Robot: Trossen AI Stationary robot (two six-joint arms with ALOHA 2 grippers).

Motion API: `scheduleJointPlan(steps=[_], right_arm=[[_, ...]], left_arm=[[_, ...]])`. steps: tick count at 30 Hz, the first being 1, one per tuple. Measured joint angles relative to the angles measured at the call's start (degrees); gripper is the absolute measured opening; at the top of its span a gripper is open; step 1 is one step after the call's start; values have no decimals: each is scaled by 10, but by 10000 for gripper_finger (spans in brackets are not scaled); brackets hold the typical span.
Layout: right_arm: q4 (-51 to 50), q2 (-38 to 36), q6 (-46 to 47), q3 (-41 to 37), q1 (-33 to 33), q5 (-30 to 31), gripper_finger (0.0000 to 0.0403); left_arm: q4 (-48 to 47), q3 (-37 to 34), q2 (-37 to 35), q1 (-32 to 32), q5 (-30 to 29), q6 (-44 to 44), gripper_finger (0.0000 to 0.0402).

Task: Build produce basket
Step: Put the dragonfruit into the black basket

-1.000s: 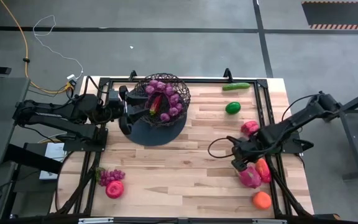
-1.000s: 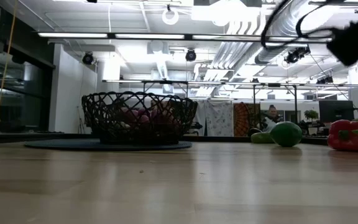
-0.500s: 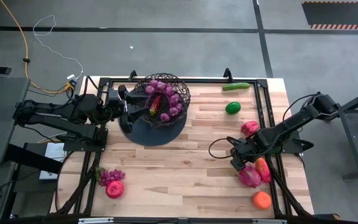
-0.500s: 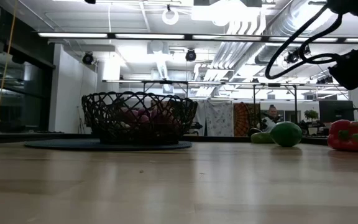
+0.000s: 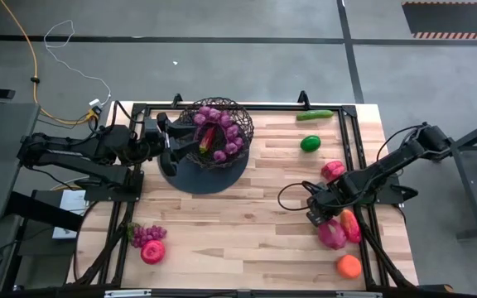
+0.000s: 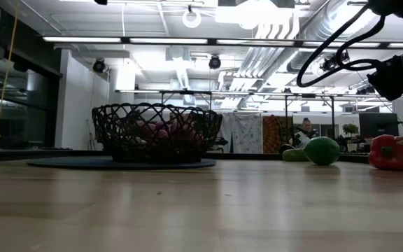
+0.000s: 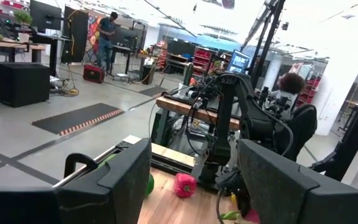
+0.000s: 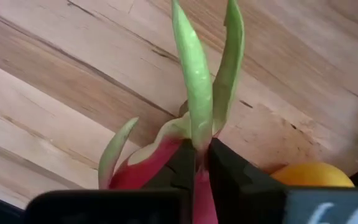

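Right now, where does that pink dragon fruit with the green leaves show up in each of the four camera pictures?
High view: the dragon fruit lies near the table's right edge, under the right gripper.
Low view: not clearly in it; only green tips at the far right edge, which may be its leaves.
Left wrist view: too hidden to tell.
Right wrist view: centre, green leaves pinched between the shut jaws.
Shared landmark: the orange fruit beside it.

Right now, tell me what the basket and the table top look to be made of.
Basket: thin black wire woven in open loops, matt, likely coated metal; purple bulbs show through. Table top: pale wood in glued strips with visible grain, smooth with a faint sheen.
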Motion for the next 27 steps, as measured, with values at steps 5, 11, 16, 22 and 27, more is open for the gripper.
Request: scheduleJointPlan(steps=[5, 11, 16, 22, 27], right_arm=[[-38, -16, -28, 36, 0, 9, 8], [-86, -64, -155, 143, -29, 102, 4], [29, -67, -299, 197, -113, 182, 3], [315, -42, -508, 201, -218, 186, 2], [470, -20, -633, 201, -287, 153, 1]], left_arm=[[0, 0, -1, 0, 0, 0, 229], [12, 0, -16, 0, -2, 0, 229], [38, 0, -34, 0, -2, 0, 229], [45, 0, -54, 0, 24, -11, 229], [45, 0, -61, 0, 42, -65, 229]])
